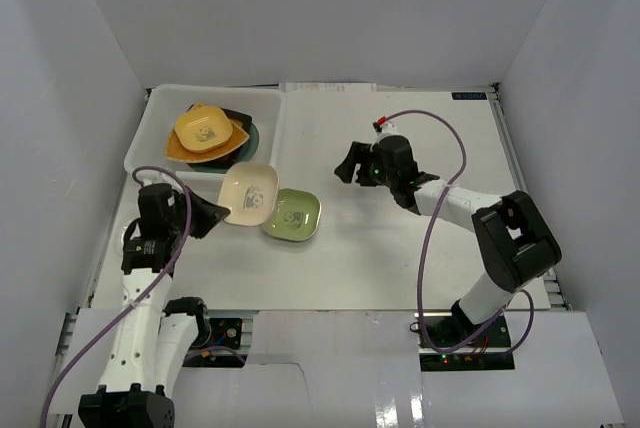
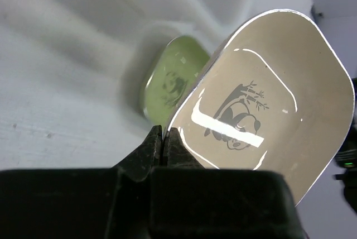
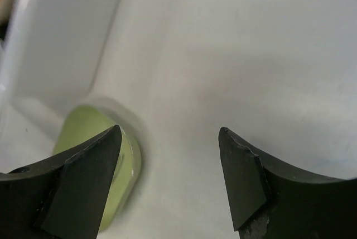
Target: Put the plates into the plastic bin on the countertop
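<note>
left gripper [image 2: 163, 145] is pinched tight on the rim of the cream plate [image 2: 262, 99], holding it tilted just off the plastic bin [image 1: 163, 118] at its near right corner. green plate [image 1: 292, 215] lies flat just past that corner. right gripper [image 3: 170, 138] is spread wide and empty, well right of the bin. yellow plate [image 1: 205, 131] tops the stack inside it

This is a robotics lab test cell, not a kitchen: a flat white countertop [image 1: 380, 248] with metal frame edges is boxed in by plain white panel walls [image 1: 320, 18]. Two white jointed robot arms, left [image 1: 140, 328] and right [image 1: 500, 248], are bolted at its near edge, trailing purple cables [image 1: 422, 268] (exposed electronics [image 1: 222, 331] sit by their bases). The patterned ceramic plates [image 1: 205, 133] in a translucent white plastic bin [image 1: 160, 113] are the only homely things
</note>
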`<state>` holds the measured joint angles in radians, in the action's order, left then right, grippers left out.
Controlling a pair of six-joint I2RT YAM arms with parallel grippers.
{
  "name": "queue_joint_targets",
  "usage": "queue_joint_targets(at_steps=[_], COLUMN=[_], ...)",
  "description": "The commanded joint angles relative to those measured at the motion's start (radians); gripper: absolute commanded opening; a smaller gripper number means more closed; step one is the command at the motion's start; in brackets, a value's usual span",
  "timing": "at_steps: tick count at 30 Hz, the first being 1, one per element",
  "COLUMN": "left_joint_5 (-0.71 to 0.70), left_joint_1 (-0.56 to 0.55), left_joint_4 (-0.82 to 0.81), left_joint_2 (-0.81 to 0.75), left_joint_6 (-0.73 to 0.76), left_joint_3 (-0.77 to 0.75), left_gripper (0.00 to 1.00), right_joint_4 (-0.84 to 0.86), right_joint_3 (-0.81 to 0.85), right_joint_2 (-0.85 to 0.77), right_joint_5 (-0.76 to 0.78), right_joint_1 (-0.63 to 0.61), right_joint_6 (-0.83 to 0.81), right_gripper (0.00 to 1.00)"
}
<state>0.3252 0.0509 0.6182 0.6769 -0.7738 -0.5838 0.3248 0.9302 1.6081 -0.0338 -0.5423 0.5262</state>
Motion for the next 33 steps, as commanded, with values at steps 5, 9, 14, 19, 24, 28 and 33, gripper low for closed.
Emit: queue_joint_targets(at_steps=[5,9,14,19,24,28,33], left_joint_5=[-0.139,-0.262,-0.406,-0.454,-0.528,-0.497,-0.414], left_joint_1=[-0.005,0.0,0.044,0.078,0.092,0.098,0.098], left_joint_4=[-0.19,-0.218,-0.227,-0.23,-0.219,-0.213,-0.247], left_joint_2=[0.269,0.511,0.731,0.9,0.978,1.006,0.928], left_joint_6=[0.042,0.105,0.133,0.143,0.177,0.186,0.177], left_joint_3=[-0.396,-0.559,-0.7,-0.817,-0.861,-0.861,-0.817], left_gripper=[0.0,0.0,0.0,0.0,0.04,0.55,0.71], right_joint_4=[0.109,0.135,0.086,0.045,0.028,0.033,0.039], right_joint_3=[-0.123,-0.149,-0.122,-0.078,-0.039,-0.014,-0.001], right_joint_2=[0.012,-0.023,0.028,0.073,0.145,0.196,0.205], right_joint_5=[-0.149,-0.127,-0.107,-0.081,-0.058,-0.051,-0.028], right_joint_1=[-0.096,-0.122,-0.174,-0.203,-0.232,-0.237,-0.237], right_joint_6=[0.077,0.093,0.072,0.061,0.069,0.092,0.104], right_gripper=[0.77,0.79,0.91,0.88,0.81,0.72,0.51])
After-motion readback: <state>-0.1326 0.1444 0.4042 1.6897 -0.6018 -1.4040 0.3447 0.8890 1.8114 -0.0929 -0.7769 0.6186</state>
